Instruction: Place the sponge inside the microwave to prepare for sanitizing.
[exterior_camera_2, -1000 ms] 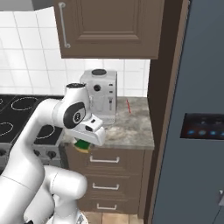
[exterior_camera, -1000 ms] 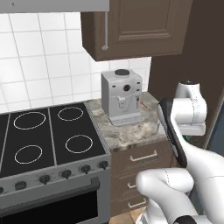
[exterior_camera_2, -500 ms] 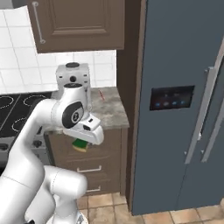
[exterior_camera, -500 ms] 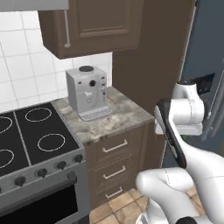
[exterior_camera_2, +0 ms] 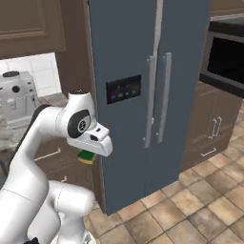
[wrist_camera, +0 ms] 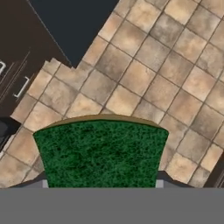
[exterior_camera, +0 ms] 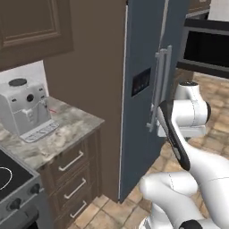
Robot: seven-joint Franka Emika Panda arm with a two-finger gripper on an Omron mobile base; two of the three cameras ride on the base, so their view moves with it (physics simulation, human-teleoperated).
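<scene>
White boxy coffee machine (exterior_camera: 26, 110) on speckled stone bench (exterior_camera: 67, 129) at left. Gripper (exterior_camera_2: 88, 155) beneath white arm, clenched on yellow sponge with green scrub layer (wrist_camera: 100, 151), held over tan tiled floor (exterior_camera_2: 190, 209). Tall slate-blue fridge (exterior_camera_2: 143, 90) behind. Built-in black microwave (exterior_camera_2: 226, 57) far right, well apart from sponge.

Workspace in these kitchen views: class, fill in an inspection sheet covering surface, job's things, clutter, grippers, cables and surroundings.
Surface: speckled stone counter, tan tiled floor.
Job's things: sponge, green side facing the hand camera, held in the gripper; microwave built in at far right, door open.
Clutter: coffee machine on the counter.
Grippers: gripper shut on the sponge, above the floor.
Cables: nothing seen.
Surroundings: dark fridge, brown drawers, stove corner.
</scene>
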